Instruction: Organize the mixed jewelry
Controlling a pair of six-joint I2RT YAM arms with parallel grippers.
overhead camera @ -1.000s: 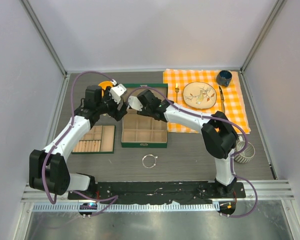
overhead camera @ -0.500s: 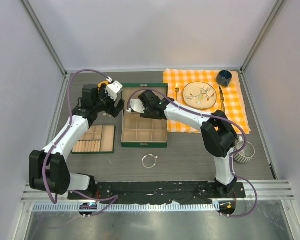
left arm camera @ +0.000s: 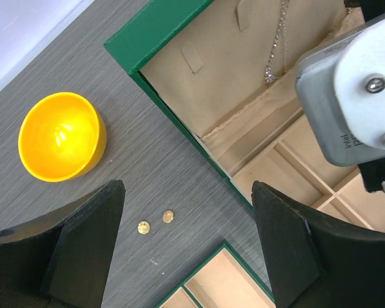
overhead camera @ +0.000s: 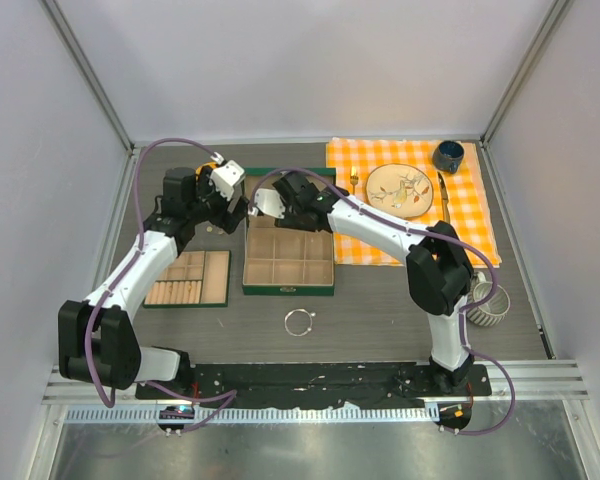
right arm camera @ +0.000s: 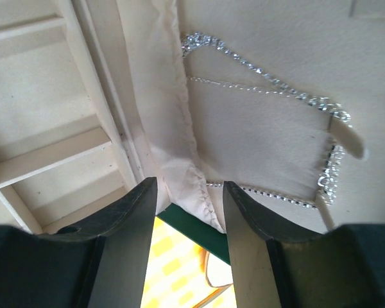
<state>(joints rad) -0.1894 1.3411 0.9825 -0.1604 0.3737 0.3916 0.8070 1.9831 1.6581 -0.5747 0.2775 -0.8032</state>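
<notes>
Right hand [right arm camera: 187,212] hovers over the open lid of the green jewelry box [overhead camera: 265,290], fingers apart, nothing between them. Under it the chain necklace [right arm camera: 263,86] lies draped on the beige lid lining, looped round a tab, likely so it won't tangle. Left hand [left arm camera: 186,218] wide apart, empty, above the surface just left of the box, framing two tiny studs [left arm camera: 143,227]; probably lining up a pick. Yellow bowl [left arm camera: 62,136] further left of the box. Bangle [overhead camera: 298,321] on the surface in front of the box, unsorted.
</notes>
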